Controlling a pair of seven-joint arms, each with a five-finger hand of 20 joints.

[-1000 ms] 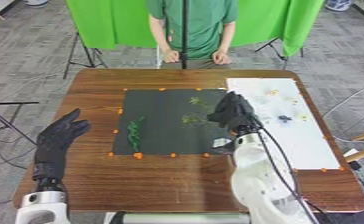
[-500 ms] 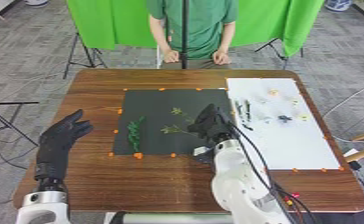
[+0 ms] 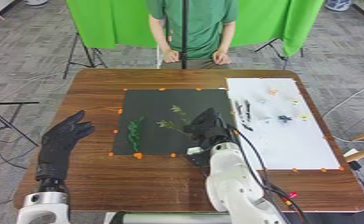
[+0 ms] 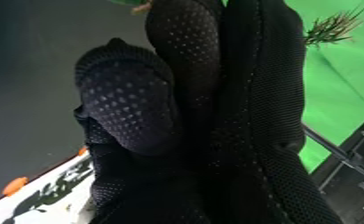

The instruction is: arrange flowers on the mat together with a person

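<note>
In the head view my right hand (image 3: 208, 128) is over the right part of the dark mat (image 3: 152, 102), its fingers closed round a thin leafy sprig (image 3: 166, 124) whose tips point left and away from me. Its black glove (image 4: 125, 97) has the thumb folded against the fingers in the right wrist view, and a green tuft (image 4: 332, 28) sticks out past them. A dark green sprig (image 3: 134, 135) lies on the mat's left part. Off the mat's left side is my left hand (image 3: 61, 137), open and apart from everything.
A white mat (image 3: 294, 150) on the right holds a blue flower (image 3: 285, 118), dark green stems (image 3: 243, 111) and small pale flowers. Orange marks line both mats. Across the table a person's hands (image 3: 221, 57) rest at the far edge. Cables run along my right arm.
My right hand has moved left and a little nearer to me, off the white mat's edge, and the leafy sprig has shifted left with it. My left hand has barely moved.
</note>
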